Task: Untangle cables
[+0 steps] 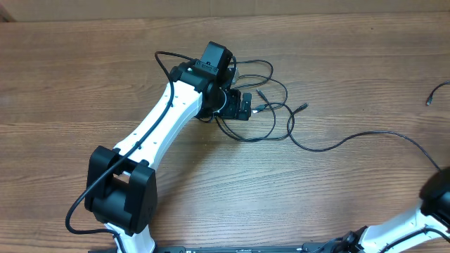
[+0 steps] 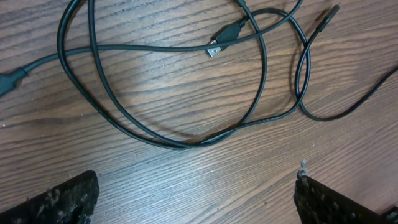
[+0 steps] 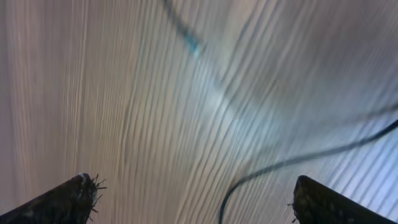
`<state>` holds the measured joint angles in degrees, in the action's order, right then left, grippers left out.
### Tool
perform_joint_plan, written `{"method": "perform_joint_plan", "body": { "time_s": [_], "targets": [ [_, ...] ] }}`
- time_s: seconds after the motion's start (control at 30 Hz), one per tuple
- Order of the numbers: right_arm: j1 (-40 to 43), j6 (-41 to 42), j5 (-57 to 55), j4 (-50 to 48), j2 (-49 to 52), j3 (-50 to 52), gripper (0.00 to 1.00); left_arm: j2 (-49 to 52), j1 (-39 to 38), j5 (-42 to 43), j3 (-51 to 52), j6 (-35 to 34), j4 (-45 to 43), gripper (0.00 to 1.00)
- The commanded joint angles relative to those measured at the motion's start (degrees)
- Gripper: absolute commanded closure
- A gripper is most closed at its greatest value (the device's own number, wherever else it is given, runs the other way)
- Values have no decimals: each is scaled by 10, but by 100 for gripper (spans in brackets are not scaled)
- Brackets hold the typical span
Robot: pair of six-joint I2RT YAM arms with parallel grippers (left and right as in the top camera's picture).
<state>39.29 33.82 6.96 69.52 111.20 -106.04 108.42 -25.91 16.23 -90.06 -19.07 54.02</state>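
Observation:
The cables (image 1: 271,112) lie as a loose tangle of thin black loops on the wooden table, just right of centre. One strand (image 1: 365,135) trails off to the right. My left gripper (image 1: 246,105) is at the tangle's left edge. In the left wrist view it (image 2: 196,202) is open and empty, with the loops (image 2: 174,142) and a silvery plug tip (image 2: 214,50) lying ahead of the fingers. My right gripper (image 3: 196,202) is open and empty above the table. Its view is blurred and shows one black strand (image 3: 280,165) between the fingers.
A separate cable end with a plug (image 1: 430,100) lies at the far right edge. The right arm's base (image 1: 436,200) is at the bottom right corner. The left arm's thicker black wire (image 1: 165,60) loops beside its wrist.

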Motion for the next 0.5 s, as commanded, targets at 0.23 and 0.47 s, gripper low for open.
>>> {"method": "perform_joint_plan", "body": {
  "time_s": [0.23, 0.47],
  "targets": [
    [-189, 39, -26, 33, 0, 61, 0, 6, -3, -3, -7, 9, -1, 1],
    [-259, 190, -86, 12, 0, 186, 24, 6, -3, -3, -7, 9, -1, 1]
  ]
}}
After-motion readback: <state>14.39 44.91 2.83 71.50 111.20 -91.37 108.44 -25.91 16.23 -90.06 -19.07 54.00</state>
